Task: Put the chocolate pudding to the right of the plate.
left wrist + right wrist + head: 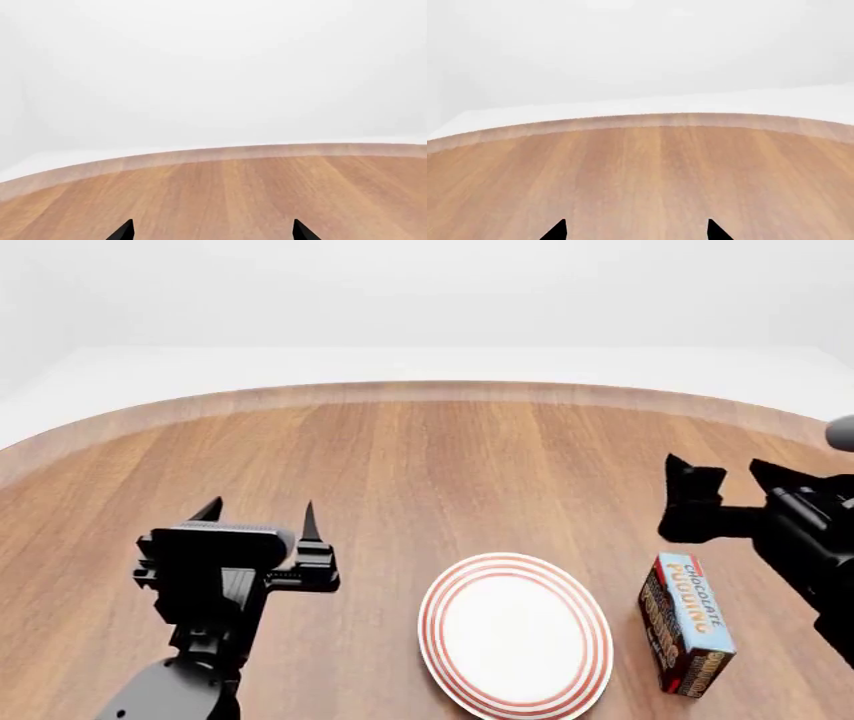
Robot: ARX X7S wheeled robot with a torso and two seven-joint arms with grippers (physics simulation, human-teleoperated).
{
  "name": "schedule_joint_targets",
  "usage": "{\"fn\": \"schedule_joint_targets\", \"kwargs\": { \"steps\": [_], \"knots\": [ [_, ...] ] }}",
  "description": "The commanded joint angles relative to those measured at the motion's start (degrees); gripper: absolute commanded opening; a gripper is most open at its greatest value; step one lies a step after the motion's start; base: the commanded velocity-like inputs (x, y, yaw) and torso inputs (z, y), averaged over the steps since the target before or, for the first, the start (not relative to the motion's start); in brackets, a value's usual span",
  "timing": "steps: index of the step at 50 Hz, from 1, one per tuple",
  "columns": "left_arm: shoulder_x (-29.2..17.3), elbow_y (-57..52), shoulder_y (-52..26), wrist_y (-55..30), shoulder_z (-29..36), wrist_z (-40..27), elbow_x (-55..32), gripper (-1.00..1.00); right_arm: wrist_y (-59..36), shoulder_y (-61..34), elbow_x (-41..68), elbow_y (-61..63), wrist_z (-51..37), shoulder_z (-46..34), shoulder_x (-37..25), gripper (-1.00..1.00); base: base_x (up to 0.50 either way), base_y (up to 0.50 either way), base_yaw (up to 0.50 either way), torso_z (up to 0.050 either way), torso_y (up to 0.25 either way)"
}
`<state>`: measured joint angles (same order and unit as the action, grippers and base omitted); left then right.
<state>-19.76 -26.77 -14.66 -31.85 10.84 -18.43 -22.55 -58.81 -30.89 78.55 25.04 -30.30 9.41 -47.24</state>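
While the left wrist view shows only bare wood and the curved far edge of the table [220, 152], the two dark tips of the left tool [213, 231] stand apart with nothing between them, so no risk arises on that side. From the head view, the chocolate pudding [685, 625] stands upright near the table's near edge, just beside the plate [515, 632] on its right and seemingly not touching it, so the placement looks done; the left tool [258, 514] hovers spread well apart from both. The right tool [721, 487] hangs open just beyond the carton, and a careless pull back toward the near edge could clip the tall, narrow carton and tip it. The right wrist view gives only bare table and parted tips.
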Motion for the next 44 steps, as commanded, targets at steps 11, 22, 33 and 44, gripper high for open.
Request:
{"fn": "schedule_joint_targets", "kwargs": {
  "steps": [11, 22, 33, 44],
  "knots": [
    [-0.15, -2.35, -1.99, -1.56, -0.17, -0.83, -1.21, 1.0, 16.85, 11.2, -29.12, 20.07, 2.93, -5.16, 5.61, 1.0, 0.0, 0.0, 0.0, 0.0, 0.0],
    [-0.34, -2.66, -1.95, -1.33, 0.02, -0.86, -1.38, 1.0, 22.85, 16.89, -37.88, 24.94, 3.61, -8.61, 6.71, 1.0, 0.0, 0.0, 0.0, 0.0, 0.0],
    [-0.95, -6.33, -2.3, -2.73, 0.0, -1.75, -2.02, 1.0, 22.35, 16.33, -41.77, 28.5, 2.76, -12.87, 6.25, 1.0, 0.0, 0.0, 0.0, 0.0, 0.0],
    [-1.38, -8.17, -1.97, -2.64, 0.16, -1.87, -2.38, 1.0, 23.69, 16.17, -42.98, 28.51, 3.25, -14.42, 6.69, 1.0, 0.0, 0.0, 0.0, 0.0, 0.0]
  ]
}}
